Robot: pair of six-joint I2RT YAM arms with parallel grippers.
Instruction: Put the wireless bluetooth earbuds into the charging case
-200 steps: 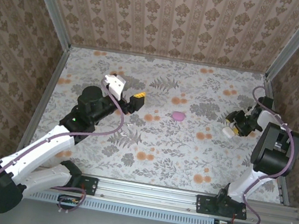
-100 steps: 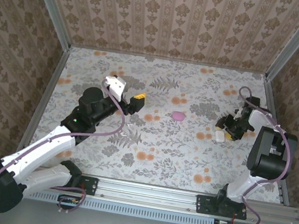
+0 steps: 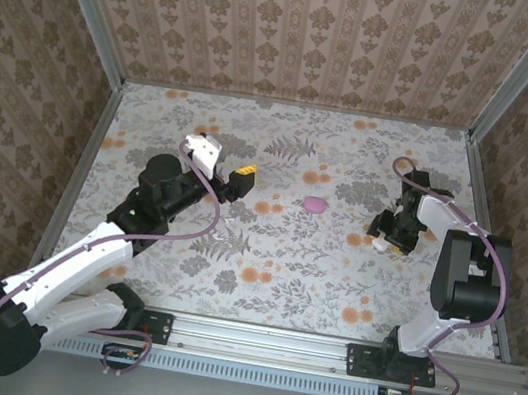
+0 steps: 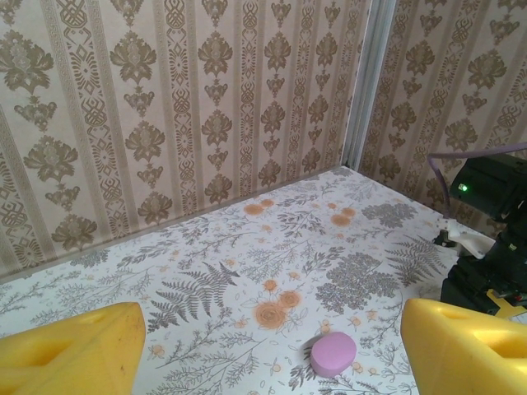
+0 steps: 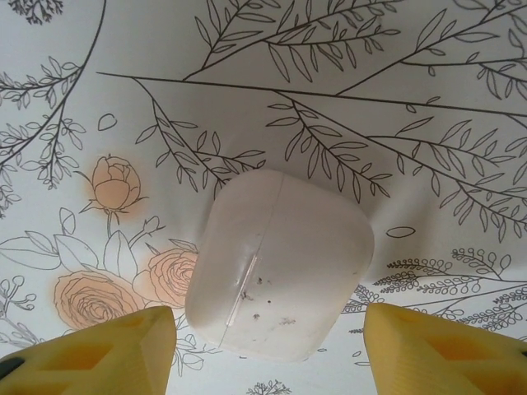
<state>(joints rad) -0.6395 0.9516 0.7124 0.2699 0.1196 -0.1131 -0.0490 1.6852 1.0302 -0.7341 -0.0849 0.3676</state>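
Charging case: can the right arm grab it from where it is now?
Probably yes. The right pincer hangs right over the closed white charging case, jaws spread to either side of it with gaps, nothing in between.

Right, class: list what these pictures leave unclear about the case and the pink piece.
- Right wrist view: the charging case has a white shell that hides whatever is inside.
- Top external view: the right gripper covers most of that case.
- Left wrist view: the pink piece is too small for detail.
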